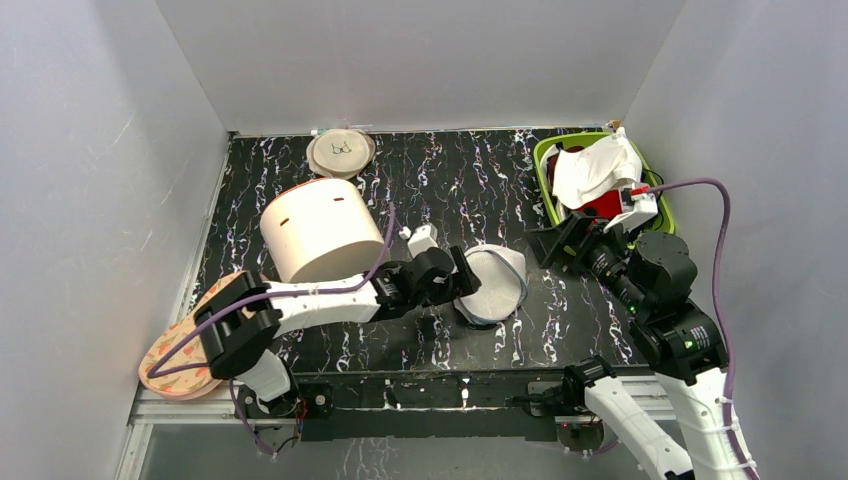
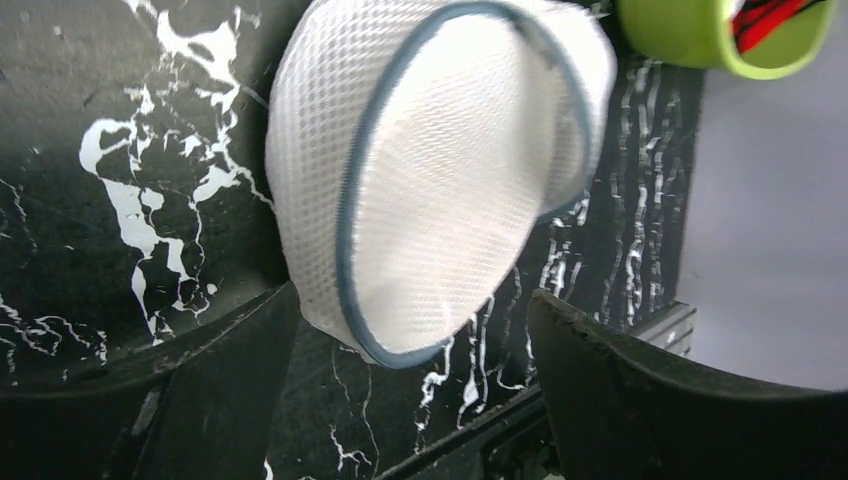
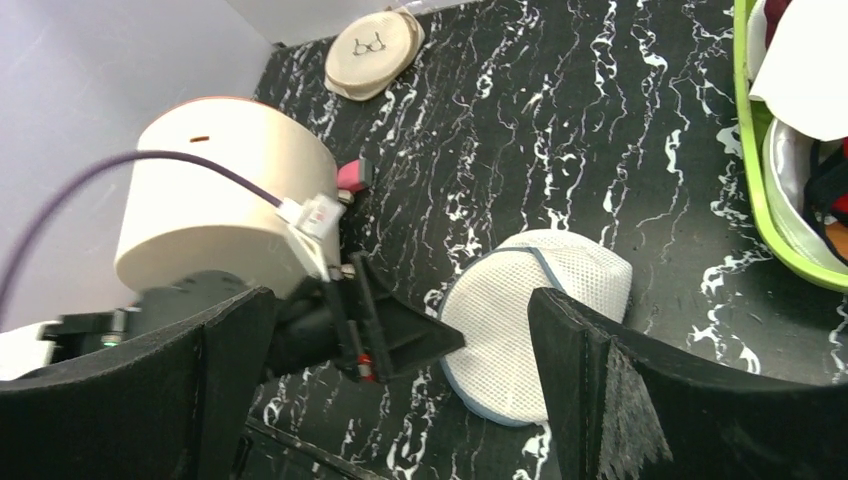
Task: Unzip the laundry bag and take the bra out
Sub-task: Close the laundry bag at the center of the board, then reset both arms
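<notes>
My left gripper [image 1: 462,282] is spread wide and holds nothing. Its tips sit at the left edge of the laundry bag [image 1: 495,285]; I cannot tell if they touch. My right gripper [image 1: 562,242] is also wide and empty, just right of the bag. The bag is a soft white mesh dome with a blue-grey rim, mid-table. Bare black marbled table [image 1: 450,180] lies beyond it. The red bra [image 1: 603,206] lies under white cloth in the green basket [image 1: 545,185], far right.
</notes>
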Controlling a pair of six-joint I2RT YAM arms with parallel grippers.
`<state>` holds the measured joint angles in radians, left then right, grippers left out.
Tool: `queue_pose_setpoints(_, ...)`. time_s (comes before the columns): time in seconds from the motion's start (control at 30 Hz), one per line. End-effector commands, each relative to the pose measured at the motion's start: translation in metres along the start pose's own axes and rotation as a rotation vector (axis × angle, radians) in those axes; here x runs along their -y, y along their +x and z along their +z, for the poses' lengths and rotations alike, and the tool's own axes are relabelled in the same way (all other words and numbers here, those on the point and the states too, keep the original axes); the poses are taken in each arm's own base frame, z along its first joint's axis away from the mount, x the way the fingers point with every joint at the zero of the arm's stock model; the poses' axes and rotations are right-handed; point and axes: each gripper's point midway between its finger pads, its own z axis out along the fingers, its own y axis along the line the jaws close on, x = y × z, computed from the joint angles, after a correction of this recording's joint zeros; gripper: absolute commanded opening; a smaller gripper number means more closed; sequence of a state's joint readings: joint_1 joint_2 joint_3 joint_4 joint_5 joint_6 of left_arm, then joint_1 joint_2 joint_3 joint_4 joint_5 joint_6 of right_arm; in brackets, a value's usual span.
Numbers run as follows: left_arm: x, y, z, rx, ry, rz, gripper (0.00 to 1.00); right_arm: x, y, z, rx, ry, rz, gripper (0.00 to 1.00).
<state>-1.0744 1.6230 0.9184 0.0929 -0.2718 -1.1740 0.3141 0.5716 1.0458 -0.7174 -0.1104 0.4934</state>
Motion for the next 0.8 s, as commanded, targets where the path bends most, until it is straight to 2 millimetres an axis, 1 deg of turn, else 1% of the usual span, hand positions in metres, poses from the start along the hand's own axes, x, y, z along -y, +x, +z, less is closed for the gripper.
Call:
queue_pose_setpoints(0.0, 0.020, -0.042, -0.040, 0.116, 0.086, 0.125, 0.87, -0.010, -0.019, -0.001, 0.021, -0.028, -0.100, 0.98)
queue_pose_setpoints(0.1, 0.025, -0.069, -0.061, 0.171, 0.110, 0.228, 0.94, -0.010, -0.025, 0.001, 0.020, -0.025, -0.150, 0.98)
queue_pose_setpoints(0.17, 0.034, -0.103, -0.082, 0.239, 0.132, 0.294, 0.95, -0.009, -0.032, 0.002, 0.028, -0.006, -0.179, 0.98)
queue_pose_setpoints(0.23, 0.048, -0.141, -0.108, 0.338, 0.139, 0.395, 0.97, -0.006, -0.042, 0.002, 0.038, 0.024, -0.206, 0.98)
queue_pose_setpoints(0.27, 0.056, -0.163, -0.123, 0.400, 0.132, 0.459, 0.98, -0.007, -0.048, 0.000, 0.046, 0.034, -0.222, 0.98)
queue_pose_setpoints(0.3, 0.070, -0.191, -0.146, 0.486, 0.127, 0.507, 0.98, -0.007, -0.057, -0.001, 0.061, 0.051, -0.239, 0.98)
queue_pose_setpoints(0.4, 0.091, -0.260, -0.209, 0.722, 0.052, 0.669, 0.99, -0.011, -0.090, -0.014, 0.145, 0.097, -0.270, 0.98)
queue_pose_setpoints(0.47, 0.104, -0.293, -0.255, 0.859, 0.029, 0.720, 0.98, -0.015, -0.108, -0.020, 0.191, 0.109, -0.297, 0.98)
queue_pose_setpoints(0.5, 0.110, -0.304, -0.278, 0.921, 0.029, 0.755, 0.98, -0.018, -0.120, -0.025, 0.225, 0.122, -0.306, 0.98)
queue_pose_setpoints(0.53, 0.116, -0.311, -0.299, 0.967, 0.045, 0.767, 0.98, -0.019, -0.129, -0.027, 0.249, 0.131, -0.315, 0.98)
queue_pose_setpoints(0.6, 0.123, -0.318, -0.335, 1.030, 0.088, 0.778, 0.98, -0.019, -0.147, -0.033, 0.299, 0.170, -0.315, 0.98)
queue_pose_setpoints(0.67, 0.124, -0.317, -0.362, 1.058, 0.125, 0.795, 0.98, -0.024, -0.163, -0.043, 0.356, 0.175, -0.310, 0.98)
queue_pose_setpoints(0.77, 0.114, -0.318, -0.390, 1.084, 0.122, 0.780, 0.98, -0.031, -0.186, -0.063, 0.456, 0.180, -0.284, 0.98)
